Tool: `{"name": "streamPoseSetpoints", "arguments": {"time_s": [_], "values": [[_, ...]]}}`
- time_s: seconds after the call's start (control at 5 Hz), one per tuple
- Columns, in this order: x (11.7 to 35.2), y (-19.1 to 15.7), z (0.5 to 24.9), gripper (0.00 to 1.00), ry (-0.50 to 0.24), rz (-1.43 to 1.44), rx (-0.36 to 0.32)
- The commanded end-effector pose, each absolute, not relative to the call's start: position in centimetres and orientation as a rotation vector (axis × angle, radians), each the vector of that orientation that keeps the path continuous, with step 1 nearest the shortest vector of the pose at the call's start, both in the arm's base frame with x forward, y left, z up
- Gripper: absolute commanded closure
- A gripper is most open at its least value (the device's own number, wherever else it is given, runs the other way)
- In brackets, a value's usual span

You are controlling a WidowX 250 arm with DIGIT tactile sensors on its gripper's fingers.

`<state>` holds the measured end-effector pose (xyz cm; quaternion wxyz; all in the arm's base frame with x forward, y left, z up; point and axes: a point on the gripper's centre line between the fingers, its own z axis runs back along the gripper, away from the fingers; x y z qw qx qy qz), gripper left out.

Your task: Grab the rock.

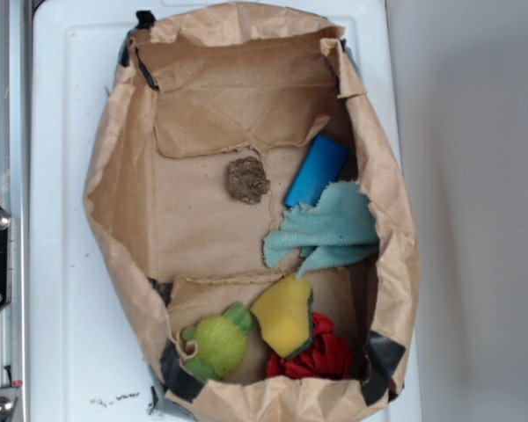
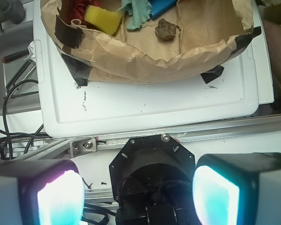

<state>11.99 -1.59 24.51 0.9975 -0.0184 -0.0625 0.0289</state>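
Note:
The rock (image 1: 247,180) is a small lumpy brown-grey stone lying on the floor of an open brown paper bag (image 1: 123,202), left of a blue block (image 1: 317,170). The wrist view shows the rock (image 2: 166,29) far off at the top, inside the bag. My gripper (image 2: 138,197) is open, its two glowing pads (image 2: 60,199) spread wide with nothing between them. It hangs well outside the bag, over the robot's black base. The exterior view does not show the gripper.
Inside the bag lie a teal cloth (image 1: 324,229), a yellow sponge (image 1: 284,314), a green plush toy (image 1: 218,343) and a red cloth (image 1: 321,356). The bag stands on a white tray (image 2: 145,105). Aluminium rail (image 2: 215,131) and black cables (image 2: 14,117) lie near the base.

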Motion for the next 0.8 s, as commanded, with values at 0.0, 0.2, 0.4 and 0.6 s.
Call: {"name": "streamPoseSetpoints", "arguments": {"time_s": [0.0, 0.2, 0.4, 0.6], "values": [[12.0, -1.6, 24.5, 0.0, -0.125, 0.058, -0.037], [15.6, -1.9, 24.3, 0.0, -0.105, 0.067, -0.001], [18.3, -2.1, 24.2, 0.0, -0.102, 0.08, 0.011], [20.7, -1.5, 23.5, 0.0, -0.094, 0.044, 0.005]]}}
